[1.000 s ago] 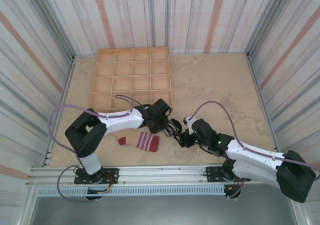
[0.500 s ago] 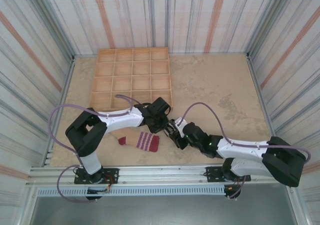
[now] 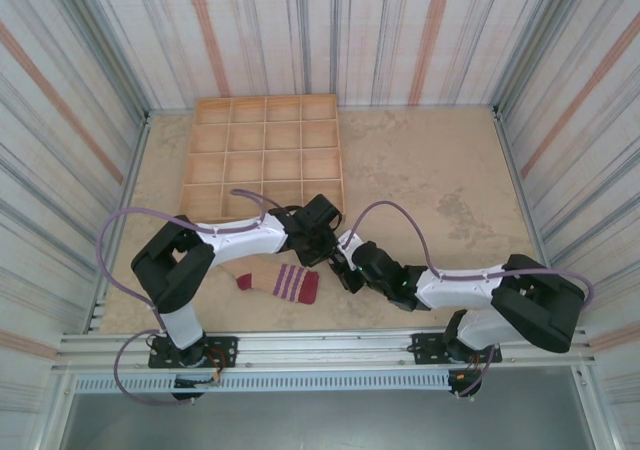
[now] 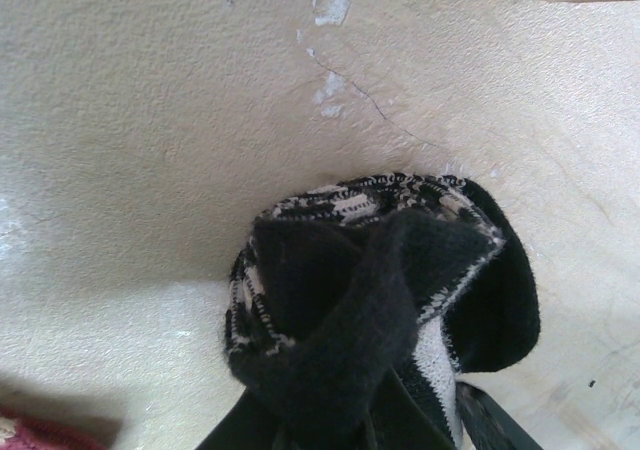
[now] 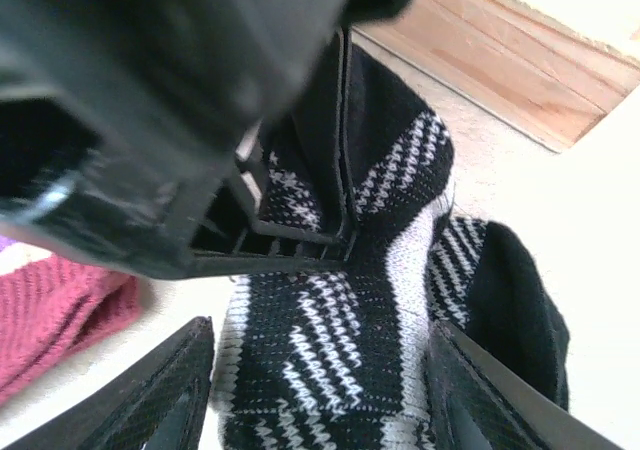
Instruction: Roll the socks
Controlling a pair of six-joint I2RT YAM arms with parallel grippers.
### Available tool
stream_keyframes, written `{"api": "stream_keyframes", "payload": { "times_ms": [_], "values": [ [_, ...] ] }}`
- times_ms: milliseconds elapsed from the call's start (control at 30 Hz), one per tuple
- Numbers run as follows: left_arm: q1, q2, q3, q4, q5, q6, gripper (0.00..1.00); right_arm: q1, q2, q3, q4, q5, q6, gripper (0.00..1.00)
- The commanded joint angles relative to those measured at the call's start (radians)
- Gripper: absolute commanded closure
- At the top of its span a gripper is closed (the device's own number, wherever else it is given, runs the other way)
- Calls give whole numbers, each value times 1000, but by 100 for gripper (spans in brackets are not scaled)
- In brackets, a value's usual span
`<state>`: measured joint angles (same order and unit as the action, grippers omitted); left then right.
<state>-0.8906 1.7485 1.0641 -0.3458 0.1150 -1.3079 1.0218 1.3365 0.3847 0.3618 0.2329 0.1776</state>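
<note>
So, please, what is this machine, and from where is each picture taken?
These are two robot arms bolted to a table, each ending in a two-finger pincer. One picture looks down from above; the other two come from cameras on the wrists. On the table lie a wooden tray with compartments and a striped beige sock. The left pincer is shut on a bunched black sock. The right pincer is open, one finger on each side of that sock.

Black sock [image 5: 340, 360] carries white zigzag bands; beige sock [image 3: 278, 280] has purple-white stripes, dark red toe; counter [image 3: 430, 160] mottled sand.
</note>
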Motion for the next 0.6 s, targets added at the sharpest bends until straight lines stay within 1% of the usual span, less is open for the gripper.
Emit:
{"api": "stream_keyframes", "payload": {
  "times_ms": [0, 100, 200, 300, 367, 433, 567],
  "values": [
    [9, 20, -12, -34, 29, 5, 100, 9, 24, -8, 39, 35, -1, 42],
    [13, 17, -21, -18, 40, 4, 100, 11, 38, -13, 36, 47, 14, 45],
    [14, 16, -20, -16, 45, 7, 100, 12, 55, -7, 23, 60, 31, 59],
    [16, 16, -25, -9, 51, 10, 100, 4, 71, -9, 8, 58, 72, 76],
    [20, 15, -33, 7, 58, 9, 100, 0, 78, -20, 7, 40, 99, 83],
    [21, 12, -40, 20, 61, 7, 95, -2, 80, -32, 4, 20, 128, 89],
    [24, -4, -43, 30, 58, 13, 78, -9, 64, -46, -35, -25, 185, 97]
  ]
}}
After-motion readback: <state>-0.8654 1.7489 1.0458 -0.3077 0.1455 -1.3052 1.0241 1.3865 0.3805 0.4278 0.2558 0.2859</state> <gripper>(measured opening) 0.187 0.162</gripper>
